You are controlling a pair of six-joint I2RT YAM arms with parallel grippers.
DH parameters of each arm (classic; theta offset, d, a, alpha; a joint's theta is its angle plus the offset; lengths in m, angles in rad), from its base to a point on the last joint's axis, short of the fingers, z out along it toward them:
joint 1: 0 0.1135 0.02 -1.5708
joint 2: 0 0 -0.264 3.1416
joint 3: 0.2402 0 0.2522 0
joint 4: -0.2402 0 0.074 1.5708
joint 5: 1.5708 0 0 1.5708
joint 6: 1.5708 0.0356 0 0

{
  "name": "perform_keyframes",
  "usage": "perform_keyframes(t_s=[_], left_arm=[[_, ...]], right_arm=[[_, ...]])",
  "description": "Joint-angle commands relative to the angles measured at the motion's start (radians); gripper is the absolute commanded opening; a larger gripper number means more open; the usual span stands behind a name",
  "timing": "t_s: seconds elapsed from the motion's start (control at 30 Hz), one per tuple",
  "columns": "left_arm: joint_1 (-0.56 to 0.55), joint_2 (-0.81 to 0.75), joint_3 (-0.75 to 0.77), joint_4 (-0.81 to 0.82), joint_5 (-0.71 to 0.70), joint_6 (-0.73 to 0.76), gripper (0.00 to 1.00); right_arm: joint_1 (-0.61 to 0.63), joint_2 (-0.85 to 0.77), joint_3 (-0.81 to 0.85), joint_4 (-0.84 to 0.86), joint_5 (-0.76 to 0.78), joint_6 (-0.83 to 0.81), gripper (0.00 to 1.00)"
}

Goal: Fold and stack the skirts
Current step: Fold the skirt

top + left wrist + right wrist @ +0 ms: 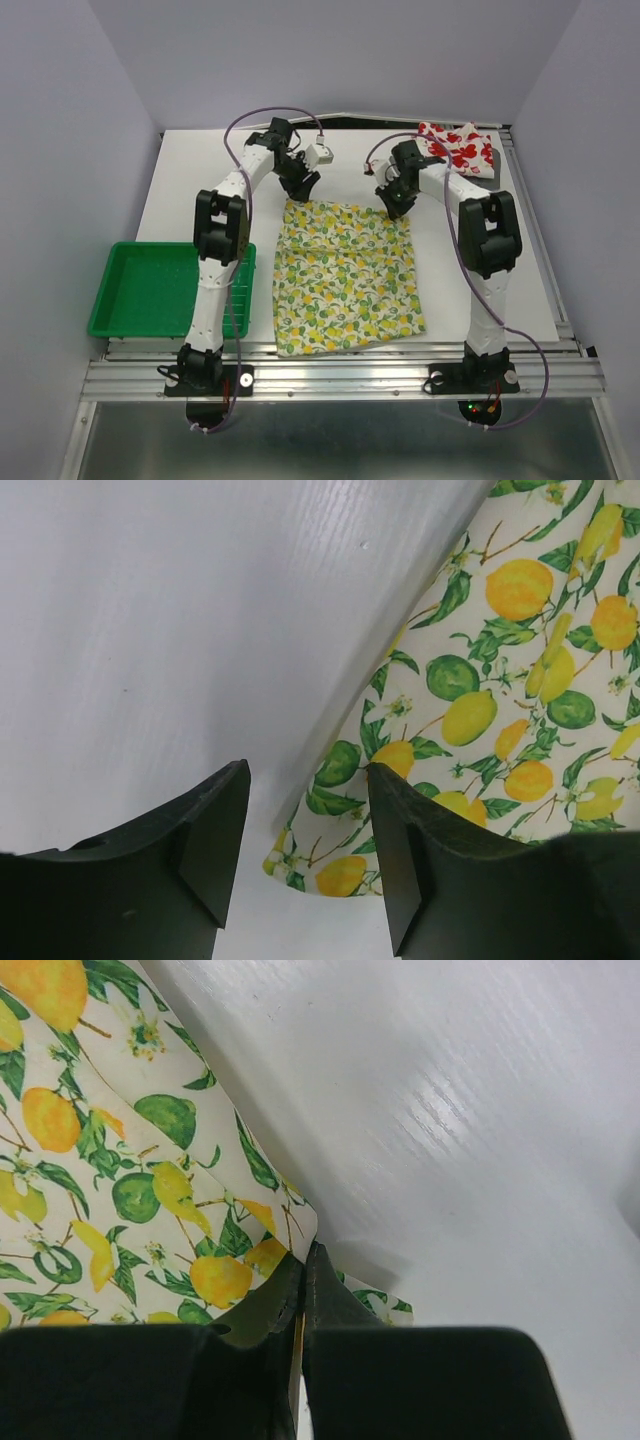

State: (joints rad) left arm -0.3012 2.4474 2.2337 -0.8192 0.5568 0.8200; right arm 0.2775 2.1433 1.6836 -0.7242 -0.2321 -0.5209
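Lemon skirt [345, 275] lies flat in the middle of the table [180, 180], its near hem toward the arm bases, and both arms reach to its far edge. The right end effector [303, 1260] is pinched on the far right corner, with cloth caught between its fingers. The left end effector [308, 775] stands wide, the far left corner lying in its gap but not gripped. The left should close squarely on that corner before any lift. Both corners can then rise evenly and travel toward the near hem, keeping the edge taut. The red-print skirt [460, 148] sits folded at the table's far right corner.
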Motion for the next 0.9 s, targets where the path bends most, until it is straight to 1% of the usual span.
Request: perform_keyframes(t_s=[0.0, 0.03, 0.07, 0.1, 0.17, 0.23, 0.27, 0.3, 0.33, 0.43, 0.5, 0.57, 0.63, 0.73, 0.77, 0.83, 0.87], left_arm=[[0.022, -0.019, 0.013, -0.001, 0.005, 0.04, 0.54], [0.024, -0.015, 0.018, -0.014, 0.008, 0.048, 0.51], [0.024, -0.011, 0.018, -0.023, 0.008, 0.059, 0.45], [0.027, -0.01, 0.012, -0.031, 0.011, 0.067, 0.43], [0.03, -0.013, 0.001, -0.055, 0.02, 0.09, 0.41], [0.037, -0.022, -0.028, -0.07, 0.028, 0.116, 0.41], [0.04, -0.03, -0.038, -0.07, 0.028, 0.119, 0.41], [0.045, -0.031, -0.057, -0.069, 0.025, 0.122, 0.41], [0.048, -0.031, -0.063, -0.069, 0.023, 0.123, 0.41], [0.056, -0.018, -0.062, -0.075, 0.023, 0.122, 0.39], [0.057, -0.008, -0.056, -0.077, 0.017, 0.122, 0.34], [0.057, -0.004, -0.054, -0.074, 0.012, 0.122, 0.29], [0.059, -0.001, -0.046, -0.072, 0.008, 0.122, 0.27], [0.063, -0.001, -0.036, -0.069, 0.006, 0.117, 0.23], [0.063, 0.002, -0.032, -0.069, 0.003, 0.116, 0.19], [0.063, 0.007, -0.023, -0.069, -0.005, 0.116, 0.13], [0.063, 0.005, -0.023, -0.066, -0.005, 0.114, 0.05]], right_arm=[[0.008, 0.026, 0.059, -0.015, 0.017, -0.025, 0.01], [0.008, 0.035, 0.067, -0.02, 0.02, -0.024, 0.01], [0.008, 0.041, 0.08, -0.024, 0.031, -0.021, 0.01], [0.008, 0.047, 0.087, -0.024, 0.037, -0.019, 0.01], [0.008, 0.062, 0.099, -0.029, 0.048, -0.019, 0.01], [0.008, 0.073, 0.111, -0.03, 0.054, -0.016, 0.05], [0.008, 0.082, 0.117, -0.035, 0.056, -0.014, 0.12], [0.008, 0.087, 0.128, -0.037, 0.054, -0.01, 0.17], [0.008, 0.096, 0.134, -0.04, 0.054, -0.007, 0.29], [0.008, 0.105, 0.155, -0.046, 0.062, 0.005, 0.46], [0.008, 0.11, 0.165, -0.046, 0.086, 0.005, 0.55], [-0.001, 0.112, 0.182, -0.046, 0.094, 0.002, 0.58], [-0.011, 0.113, 0.195, -0.053, 0.096, -0.014, 0.58], [-0.02, 0.119, 0.223, -0.089, 0.07, -0.05, 0.55], [-0.02, 0.121, 0.225, -0.107, 0.053, -0.06, 0.53], [-0.02, 0.122, 0.217, -0.118, 0.033, -0.091, 0.5], [-0.02, 0.125, 0.211, -0.132, 0.016, -0.1, 0.48]])
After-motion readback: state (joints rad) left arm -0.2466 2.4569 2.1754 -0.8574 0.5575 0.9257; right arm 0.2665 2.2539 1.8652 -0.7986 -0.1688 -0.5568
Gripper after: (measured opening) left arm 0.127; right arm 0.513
